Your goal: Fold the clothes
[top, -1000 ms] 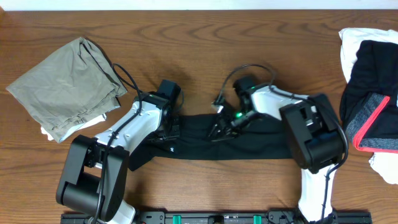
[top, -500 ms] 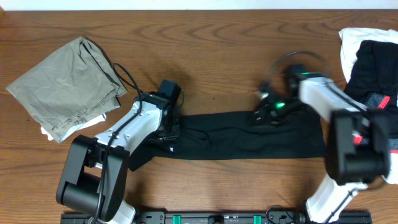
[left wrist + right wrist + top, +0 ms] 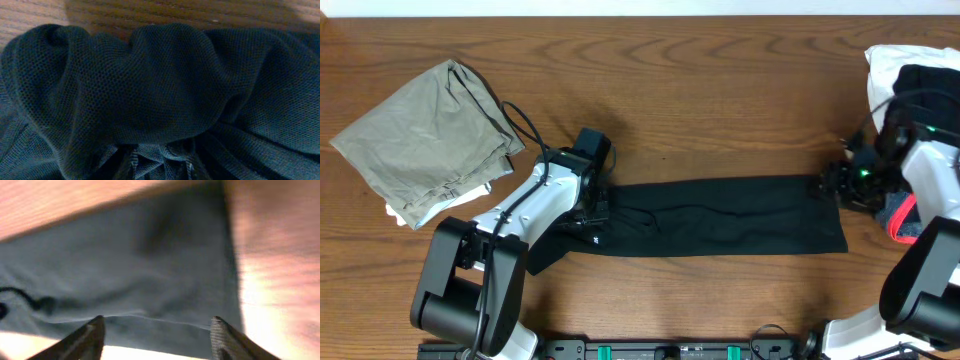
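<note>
Far left: olive-grey garment (image 3: 425, 140) lies folded on the table (image 3: 720, 90), a white bit poking out under it. I leave it alone.
Left gripper (image 3: 592, 205): pressed down on the black garment (image 3: 720, 215) at its left end. Wrist cam is all bunched mesh, fingers hidden, so I can't tell if it's clamped or just resting.
Centre: black garment lies stretched in a long flat strip, left to right across the table.
Right gripper (image 3: 155, 327): jaws apart, nothing between them, just above the strip's right end.
Far right: unfolded pile (image 3: 910, 90), white w/ black and a pink-red band.
Step, I reckon: flattening done, fold not begun.
Next: I re-grip the right end and carry it over toward the left; needs left end pinned.
</note>
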{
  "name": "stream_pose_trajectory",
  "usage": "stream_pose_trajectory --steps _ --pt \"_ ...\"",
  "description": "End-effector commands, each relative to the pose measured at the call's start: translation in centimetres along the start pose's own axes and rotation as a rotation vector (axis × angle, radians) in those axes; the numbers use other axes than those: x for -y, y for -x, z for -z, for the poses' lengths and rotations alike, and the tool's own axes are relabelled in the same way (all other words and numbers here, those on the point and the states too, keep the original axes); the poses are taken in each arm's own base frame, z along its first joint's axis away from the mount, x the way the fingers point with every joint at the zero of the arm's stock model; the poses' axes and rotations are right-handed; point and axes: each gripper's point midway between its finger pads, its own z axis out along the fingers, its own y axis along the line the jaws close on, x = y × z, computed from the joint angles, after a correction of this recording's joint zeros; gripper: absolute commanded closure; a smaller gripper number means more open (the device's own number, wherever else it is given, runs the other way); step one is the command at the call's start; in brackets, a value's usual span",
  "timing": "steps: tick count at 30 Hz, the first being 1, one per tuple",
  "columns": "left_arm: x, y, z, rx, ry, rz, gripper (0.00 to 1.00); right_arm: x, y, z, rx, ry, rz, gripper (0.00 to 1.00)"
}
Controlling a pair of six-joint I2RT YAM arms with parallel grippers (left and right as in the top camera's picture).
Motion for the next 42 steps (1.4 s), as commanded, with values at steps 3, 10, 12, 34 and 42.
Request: stream_pose_trajectory --steps 3,10,12,34,42 --pt "-1.7 -0.3 -1.1 -0.019 0.085 0.004 0.66 2.9 -1.2 -1.2 -0.04 -0.048 -0.07 0.3" --pt "-1.7 -0.4 -1.1 -0.022 0.083 0.005 0.66 4.0 -0.6 -2.6 0.012 -0.058 -0.073 0.24" --pt "-1.7 -0.4 -1.1 -0.022 0.083 0.004 0.66 4.2 -0.2 -2.9 0.035 -0.061 -0.067 0.23" --pt "-1.7 -0.5 -1.1 -0.026 0.081 0.005 0.66 1.5 -0.9 -5.7 0.042 0.026 -0.002 0.23" --pt "-1.7 -0.5 -1.1 -0.026 0.081 0.005 0.66 3.6 -0.9 -5.9 0.055 -0.078 -0.054 0.22"
